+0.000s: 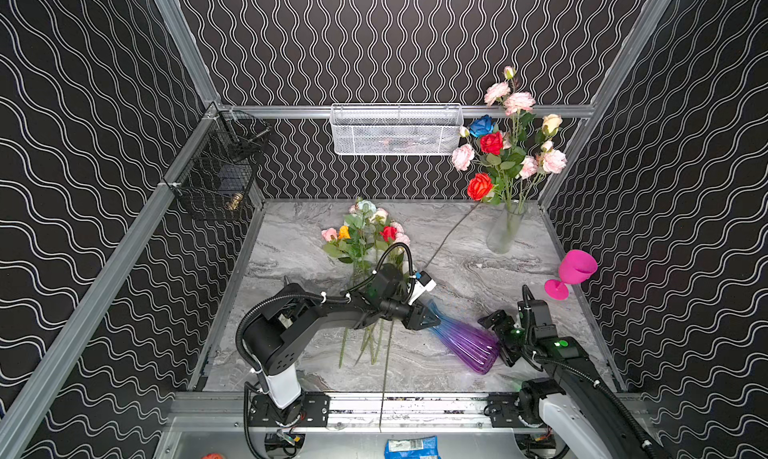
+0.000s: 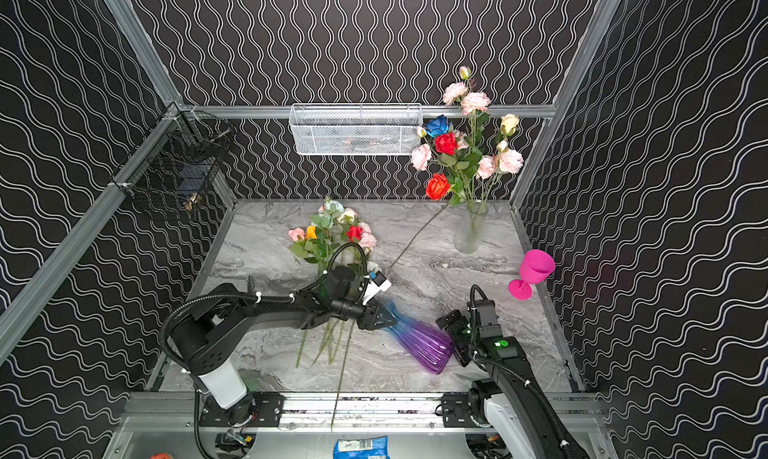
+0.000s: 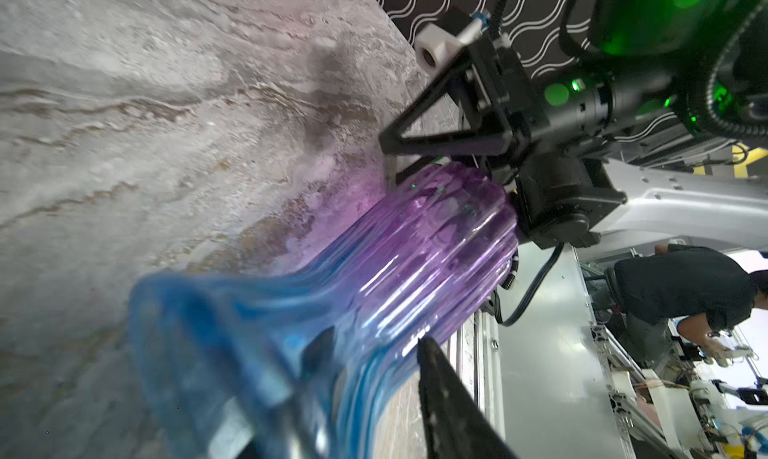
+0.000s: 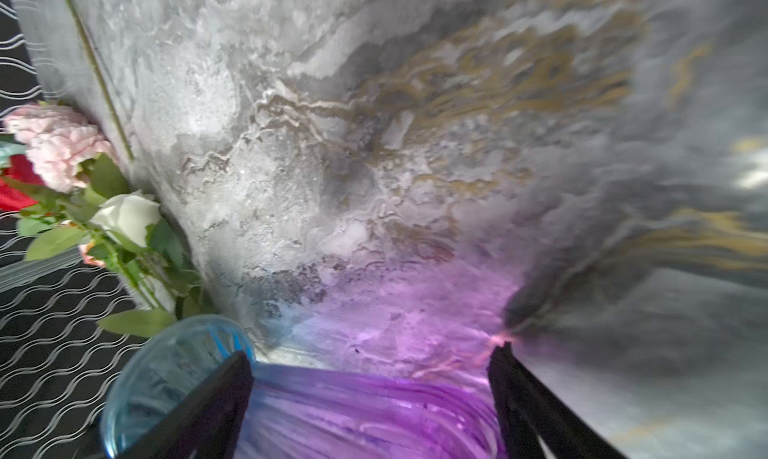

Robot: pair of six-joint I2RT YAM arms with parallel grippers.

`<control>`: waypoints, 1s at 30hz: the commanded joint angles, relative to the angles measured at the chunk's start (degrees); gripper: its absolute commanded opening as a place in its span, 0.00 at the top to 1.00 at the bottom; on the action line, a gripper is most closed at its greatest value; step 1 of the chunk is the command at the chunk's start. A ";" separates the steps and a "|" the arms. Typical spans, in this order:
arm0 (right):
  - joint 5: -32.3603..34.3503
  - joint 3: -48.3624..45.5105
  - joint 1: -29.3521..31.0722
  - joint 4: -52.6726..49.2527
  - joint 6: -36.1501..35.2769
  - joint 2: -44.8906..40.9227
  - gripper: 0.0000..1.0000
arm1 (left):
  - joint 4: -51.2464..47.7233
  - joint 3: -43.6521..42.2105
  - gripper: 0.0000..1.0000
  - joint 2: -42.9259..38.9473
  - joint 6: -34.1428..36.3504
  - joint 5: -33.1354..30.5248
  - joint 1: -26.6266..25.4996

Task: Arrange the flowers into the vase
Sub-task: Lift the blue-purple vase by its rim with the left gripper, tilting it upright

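nearest, the right gripper [image 1: 500, 339] stands wide open, one finger on each side of the broad end of the purple vase [image 1: 465, 340], which is held tilted over the marble table [image 1: 478, 278]. the left gripper [image 1: 428, 317] seems clamped on its blue neck, though blur hides the contact. beyond lie loose flowers [image 1: 365, 236]; farthest, standing flowers [image 1: 503, 145] fill a glass vase [image 1: 505, 232].

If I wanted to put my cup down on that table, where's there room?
Bare tabletop lies between the glass vase, the pink goblet and the tipped purple vase. More at the back left, beside the loose flowers. The front middle is crowded: flower stems, and the left claw and right claw at the purple vase.
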 commanded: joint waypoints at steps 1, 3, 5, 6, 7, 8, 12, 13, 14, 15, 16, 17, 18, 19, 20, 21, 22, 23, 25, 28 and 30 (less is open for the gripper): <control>-0.32 0.19 0.22 9.75 1.95 1.89 0.10 | 3.95 -1.29 0.63 -0.70 -1.07 1.09 -1.11; 0.54 1.02 0.24 11.84 0.43 4.13 0.10 | 4.50 -2.44 0.64 -1.08 -1.87 1.16 -1.44; 1.52 2.44 0.24 12.83 -1.66 6.94 0.10 | 4.30 -3.57 0.68 -2.08 -2.37 0.48 -1.71; 1.41 3.03 0.24 13.77 -2.78 8.30 0.10 | 3.81 -3.86 0.70 -2.90 -2.50 0.17 -1.82; 1.47 3.64 0.24 14.42 -3.64 9.65 0.10 | 2.85 -3.86 0.73 -3.96 -2.63 -0.40 -1.83; 1.55 4.21 0.24 14.75 -4.05 10.60 0.10 | 1.40 -3.78 0.76 -5.04 -2.51 -0.78 -1.89; 1.37 6.12 0.14 16.84 -6.10 12.77 0.10 | -5.21 -1.75 0.85 -11.02 -1.58 -3.03 -1.99; 1.54 6.56 0.15 17.05 -6.40 12.97 0.10 | -7.69 -0.91 0.87 -12.19 -0.84 -3.60 -2.06; 1.64 6.88 0.15 17.26 -6.53 13.04 0.10 | -9.16 -0.10 0.89 -13.02 -0.55 -4.25 -2.21; 1.64 7.18 0.14 17.54 -6.82 13.04 0.10 | -10.75 0.76 0.92 -13.83 -0.34 -4.75 -2.34; 1.71 7.51 0.08 17.54 -7.32 12.93 0.10 | -12.19 1.50 0.94 -14.31 0.20 -4.72 -2.54; 2.09 7.86 0.14 17.29 -7.69 12.82 0.10 | -13.38 2.07 0.96 -14.78 0.66 -5.04 -2.67; 2.54 8.33 0.05 16.88 -8.19 12.65 0.10 | -15.05 3.05 0.99 -15.11 1.18 -6.04 -2.93; 3.08 8.79 -0.07 16.40 -8.88 12.38 0.10 | -17.34 4.24 1.00 -15.25 1.71 -6.78 -3.12; 4.28 9.55 -0.24 15.51 -9.64 11.90 0.10 | -20.97 6.35 1.00 -15.33 2.69 -8.22 -3.22; 5.24 10.23 -0.57 15.19 -10.75 11.24 0.09 | -25.36 9.19 1.00 -15.34 4.22 -9.89 -3.31; 5.42 10.90 -1.18 15.74 -12.12 10.67 0.09 | -30.04 11.93 1.00 -15.18 5.61 -12.18 -3.36; 5.63 12.49 -2.22 16.24 -14.62 10.32 0.08 | -35.80 15.86 1.00 -14.80 7.18 -15.10 -3.38; 9.14 17.95 -4.17 13.41 -18.87 11.44 0.07 | -45.81 23.74 1.00 -13.46 10.88 -19.05 -3.42; 12.57 25.33 -5.99 11.00 -22.57 13.90 0.08 | -61.48 37.43 1.00 -9.77 16.65 -27.23 -3.53; 15.12 28.03 -6.35 11.14 -23.82 14.59 0.08 | -69.97 45.60 1.00 -6.24 19.82 -33.57 -4.29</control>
